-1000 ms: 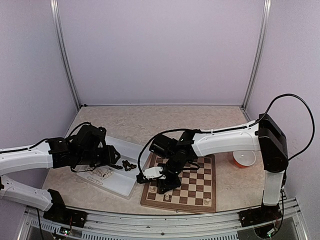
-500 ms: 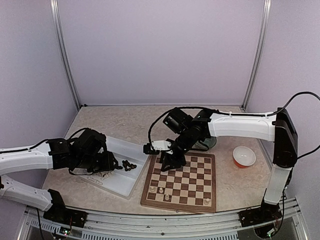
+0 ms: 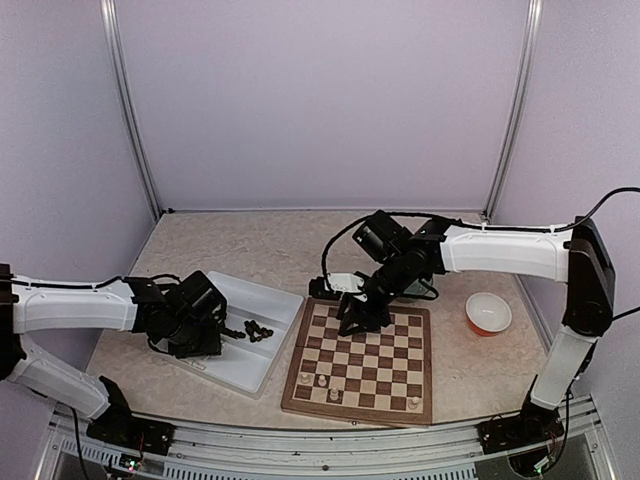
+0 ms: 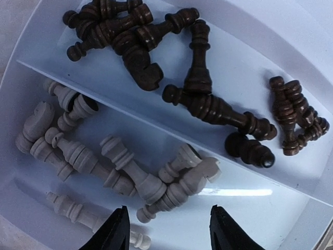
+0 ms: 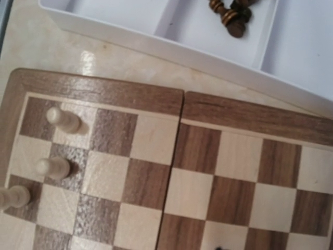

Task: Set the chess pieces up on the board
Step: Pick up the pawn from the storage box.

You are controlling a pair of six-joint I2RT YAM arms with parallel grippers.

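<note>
The chessboard (image 3: pixel 400 385) lies at the table's front centre. A few cream pieces (image 3: pixel 322 381) stand near its front left corner and one (image 3: pixel 413 403) near the front right. The right wrist view shows three cream pawns (image 5: pixel 62 119) on the board (image 5: pixel 234 112). My right gripper (image 3: pixel 358 318) hovers over the board's far left edge; its fingers barely show. My left gripper (image 4: pixel 169 234) is open, low over cream pieces (image 4: pixel 140 179) lying in the white tray (image 4: pixel 291 44). It is over the tray's left part (image 3: pixel 200 345). Dark pieces (image 4: pixel 203 99) lie in the adjoining compartment.
The white divided tray (image 3: pixel 262 368) lies left of the board, touching its corner, with dark pieces (image 3: pixel 258 330) in it. An orange-and-white bowl (image 3: pixel 488 312) sits right of the board. A dark object (image 3: pixel 422 288) lies behind the right arm.
My right gripper has risen from the board's front left squares and moved back to its far left edge. My left gripper has shifted toward the front within the tray.
</note>
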